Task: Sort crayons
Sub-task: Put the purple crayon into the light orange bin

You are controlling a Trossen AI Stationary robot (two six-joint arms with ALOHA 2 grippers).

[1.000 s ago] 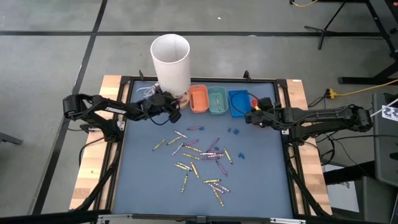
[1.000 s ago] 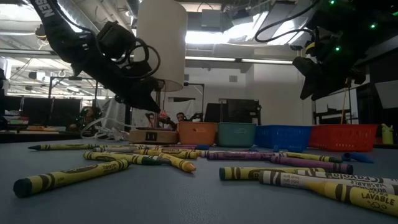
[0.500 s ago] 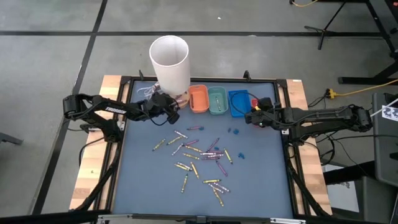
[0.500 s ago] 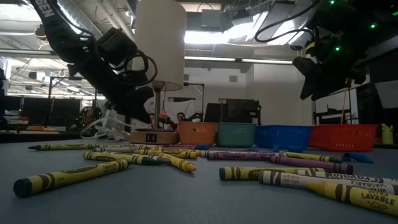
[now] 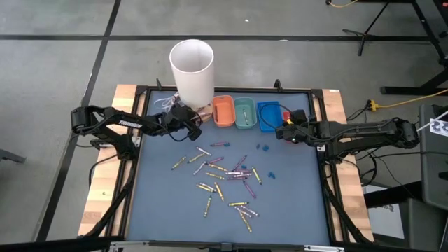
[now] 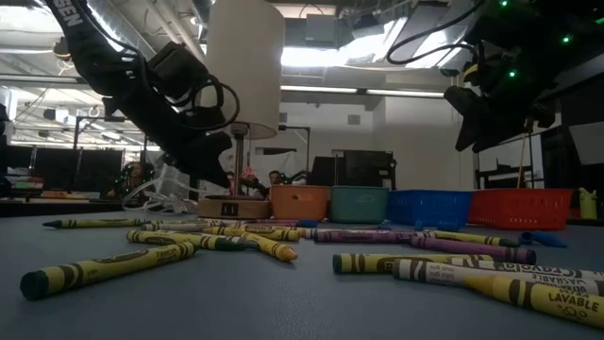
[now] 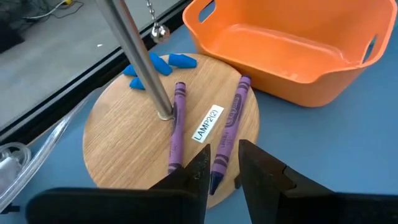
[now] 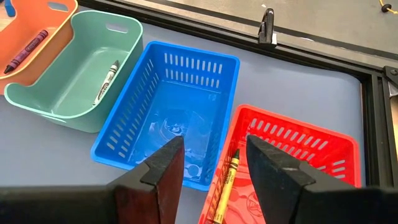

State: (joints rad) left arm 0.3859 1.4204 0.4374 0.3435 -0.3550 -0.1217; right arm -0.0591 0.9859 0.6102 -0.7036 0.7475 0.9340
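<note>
The left gripper point(image 7: 225, 163) is hanging over a round wooden lamp base point(image 7: 124, 134), fingers slightly parted around the tip of a purple crayon point(image 7: 227, 132) lying there, likely to lift it toward the orange tray point(image 7: 292, 53). The right gripper point(image 8: 214, 163), partly open, is waiting over the blue basket point(image 8: 168, 124) and red basket point(image 8: 298, 149). Most crayons point(image 5: 224, 175) are lying scattered mid-table.

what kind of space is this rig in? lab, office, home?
Most likely a robotics lab or workshop. The framed work table stands on a bare concrete floor, equipment stands and cables sit around it, and the low view shows open ceiling lighting.
</note>
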